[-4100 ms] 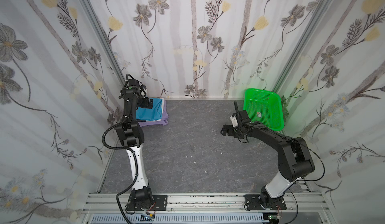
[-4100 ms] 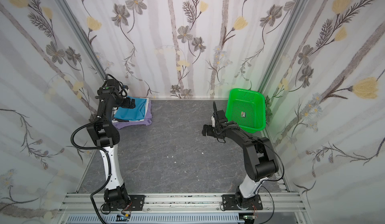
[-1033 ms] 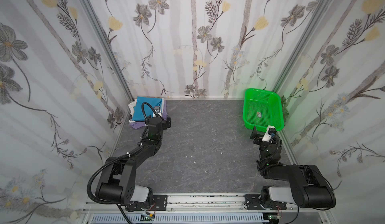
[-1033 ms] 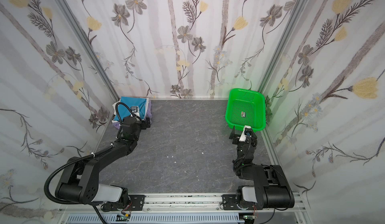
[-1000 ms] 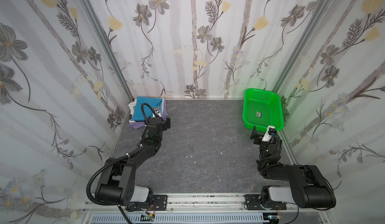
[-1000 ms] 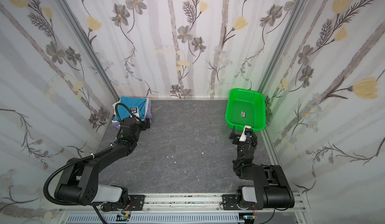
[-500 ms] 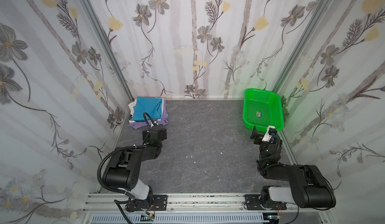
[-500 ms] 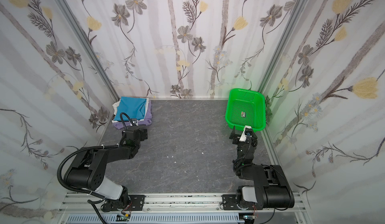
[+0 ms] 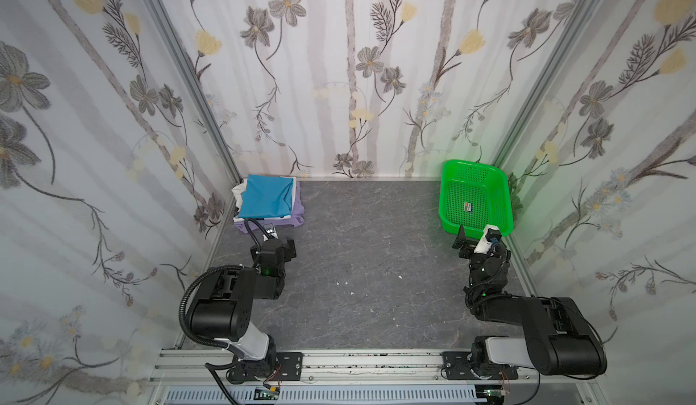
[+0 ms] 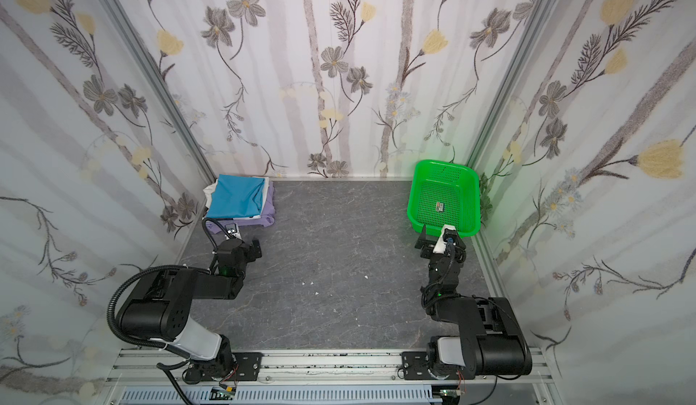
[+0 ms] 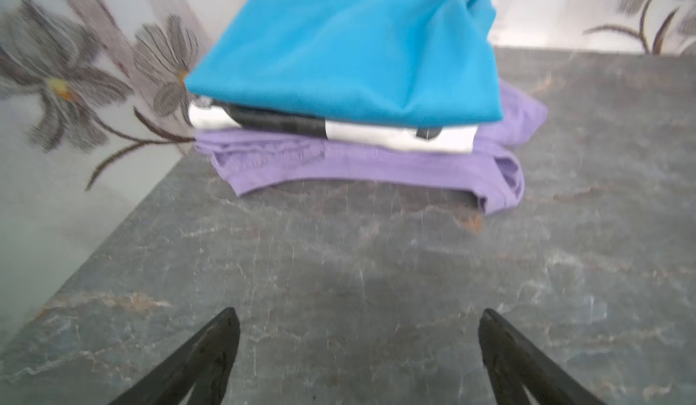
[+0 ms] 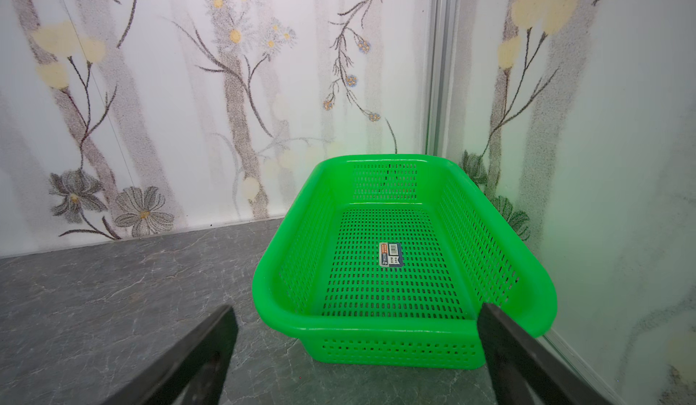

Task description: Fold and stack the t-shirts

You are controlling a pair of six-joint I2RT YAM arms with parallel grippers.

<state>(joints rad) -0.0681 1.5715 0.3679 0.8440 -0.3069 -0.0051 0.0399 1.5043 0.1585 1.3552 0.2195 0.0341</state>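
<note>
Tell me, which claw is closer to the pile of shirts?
Left. The left claw sits just short of the pile of shirts, open, not touching. The right claw is across the table, facing the green basket.

I see green perforated basket (image 9: 444, 214) in far right corner of grey marbled table (image 9: 369, 241), close by side wall; small barcode label (image 12: 390, 254) stuck on basket floor; few white specks (image 9: 347, 282) near table middle; floral wallpaper (image 9: 339, 83) on three sides
</note>
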